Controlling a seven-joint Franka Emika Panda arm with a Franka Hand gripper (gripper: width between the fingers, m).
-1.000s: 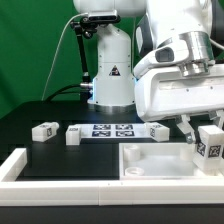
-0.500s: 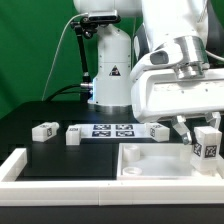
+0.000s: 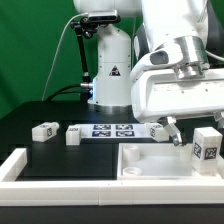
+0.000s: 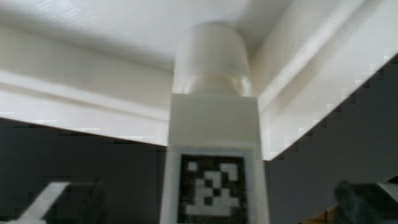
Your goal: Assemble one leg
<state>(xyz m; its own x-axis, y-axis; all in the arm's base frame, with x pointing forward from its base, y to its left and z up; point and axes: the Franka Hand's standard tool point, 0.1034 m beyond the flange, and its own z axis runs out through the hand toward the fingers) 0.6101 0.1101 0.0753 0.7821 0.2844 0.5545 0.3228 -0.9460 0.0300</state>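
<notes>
One leg (image 3: 207, 147), a white oblong block with a square code tag, stands upright at the exterior view's right, by the corner of the large white panel (image 3: 150, 162). My gripper (image 3: 190, 135) is open around it, with one dark finger (image 3: 171, 131) well clear of it and the other hidden. In the wrist view the leg (image 4: 214, 150) runs up the middle, tag toward the camera and round peg end in the panel's corner socket. The gripper (image 4: 210, 208) straddles it, its fingertips (image 4: 50, 203) far out to each side and not touching.
Three more legs lie on the black table: two at the exterior view's left (image 3: 44, 131) (image 3: 73, 133) and one by the arm (image 3: 153, 131). The marker board (image 3: 112, 129) lies between them. A white raised border (image 3: 14, 166) runs along the front left.
The fingers have spread away from the leg and let it go. The leg sits slightly lower than a second ago and stands by itself.
</notes>
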